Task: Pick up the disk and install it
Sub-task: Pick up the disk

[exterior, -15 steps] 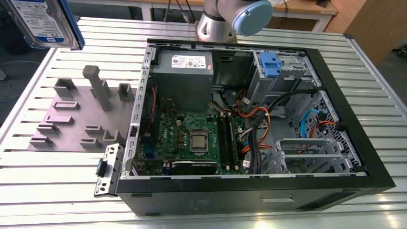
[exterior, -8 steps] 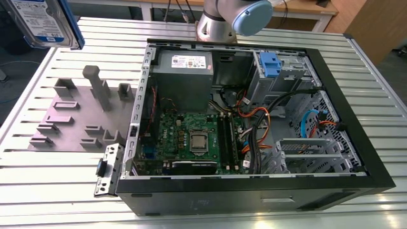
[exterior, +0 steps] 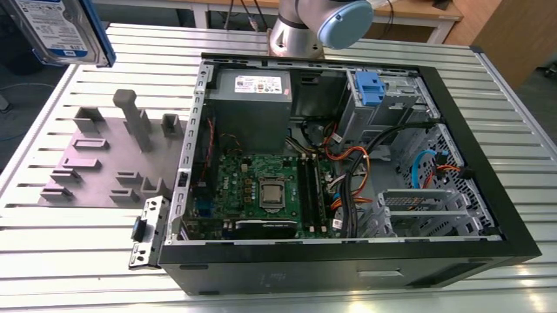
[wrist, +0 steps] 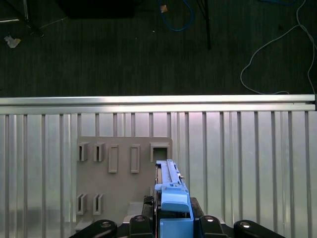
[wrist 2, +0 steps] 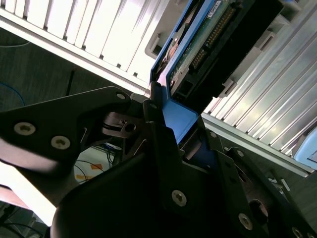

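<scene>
The black pincer [wrist: 174,225] is clenched on the blue-framed flat silver disk [exterior: 59,29], aloft above the grey slotted holder plate [exterior: 104,163] near the slatted metal tabletop's [exterior: 52,248] edge. Held by 1 end, it may pivot and snag the black computer case's [exterior: 348,264] cables [exterior: 346,158].

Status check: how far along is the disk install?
Done: the disk is picked up, clear of the grey holder. In hand: the gripper is shut on its blue bracket, over the holder. Left: it is not yet in the open computer case.
</scene>
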{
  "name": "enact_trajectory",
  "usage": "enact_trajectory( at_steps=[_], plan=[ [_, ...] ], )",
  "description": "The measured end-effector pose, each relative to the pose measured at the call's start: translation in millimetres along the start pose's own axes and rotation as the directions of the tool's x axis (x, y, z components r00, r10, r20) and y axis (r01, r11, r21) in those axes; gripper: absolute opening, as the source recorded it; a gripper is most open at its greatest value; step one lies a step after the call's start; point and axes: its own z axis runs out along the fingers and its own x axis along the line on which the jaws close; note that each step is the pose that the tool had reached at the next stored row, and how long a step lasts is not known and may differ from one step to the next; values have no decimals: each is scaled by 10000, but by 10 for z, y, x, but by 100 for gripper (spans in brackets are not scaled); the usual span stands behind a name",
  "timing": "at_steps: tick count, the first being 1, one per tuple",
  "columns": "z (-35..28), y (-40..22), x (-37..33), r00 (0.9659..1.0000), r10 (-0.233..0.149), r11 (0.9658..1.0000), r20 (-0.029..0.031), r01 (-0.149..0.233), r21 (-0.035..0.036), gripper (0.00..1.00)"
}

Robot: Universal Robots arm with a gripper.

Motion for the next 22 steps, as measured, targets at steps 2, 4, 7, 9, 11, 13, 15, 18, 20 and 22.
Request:
enact_trajectory(
  at_steps=[2, 4, 7, 9, 11, 13, 15, 18, 20, 22],
  plan=[
    [-7, 0, 0, 10000, 0, 10000, 0, 0, 1, 36],
    [-15, 0, -1, 10000, 0, 10000, 0, 0, 1, 36],
    [-26, 0, -1, 10000, -1, 10000, 0, 1, 0, 36],
    [-34, 0, -1, 10000, -1, 10000, 0, 1, 0, 36],
    [-36, 0, -1, 10000, 0, 10000, 0, 0, 0, 36],
    [-36, 0, -1, 10000, 0, 10000, -1, 0, 0, 36],
    [-41, 0, -1, 10000, -1, 10000, -3, 1, -1, 36],
    [-48, 0, -2, 10000, 0, 10000, -3, 0, 1, 36],
    [-54, 0, -2, 10000, 0, 10000, -3, 0, 1, 36],
    [-55, 0, -2, 10000, -1, 10000, -2, 1, 2, 36]
  ],
)
